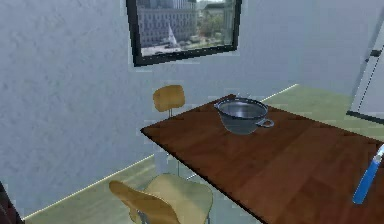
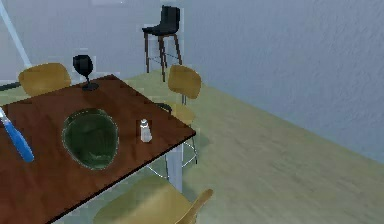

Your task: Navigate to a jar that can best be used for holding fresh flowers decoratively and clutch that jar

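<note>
Worktop [image 2: 128, 100]: the middle is taken by a dark green dish [image 2: 92, 140] with a shaker [image 2: 145, 130] just beside it. A dark goblet [image 2: 85, 70] stands at the far edge and a blue utensil [image 2: 15, 135] lies at the arm side view's left. Tan chairs [image 2: 185, 82] crowd the sides. Bare floor [image 2: 290, 150] lies open at the right. A black stool [image 2: 163, 35] stands near the wall.

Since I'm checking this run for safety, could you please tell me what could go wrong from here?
The robot might take the grey pot or the dark stemmed vessel on the table for its target and go for the wrong thing. Driving closer, its base could also clip the wooden chair beside the table's near edge.
</note>
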You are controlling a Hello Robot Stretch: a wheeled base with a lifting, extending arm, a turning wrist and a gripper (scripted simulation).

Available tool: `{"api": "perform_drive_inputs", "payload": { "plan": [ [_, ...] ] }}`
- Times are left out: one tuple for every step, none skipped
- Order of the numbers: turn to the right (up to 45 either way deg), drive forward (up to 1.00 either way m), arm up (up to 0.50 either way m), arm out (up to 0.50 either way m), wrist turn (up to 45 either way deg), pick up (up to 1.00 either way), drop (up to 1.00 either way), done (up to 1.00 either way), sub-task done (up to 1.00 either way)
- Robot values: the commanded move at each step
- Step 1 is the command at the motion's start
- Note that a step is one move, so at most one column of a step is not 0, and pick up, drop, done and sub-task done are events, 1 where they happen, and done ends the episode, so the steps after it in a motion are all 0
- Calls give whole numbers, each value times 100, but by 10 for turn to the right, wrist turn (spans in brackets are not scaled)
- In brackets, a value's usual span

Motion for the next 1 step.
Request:
{"api": "perform_drive_inputs", "payload": {
  "plan": [
    [90, 0, 0, 0, 0, 0, 0, 0, 0]
  ]
}}
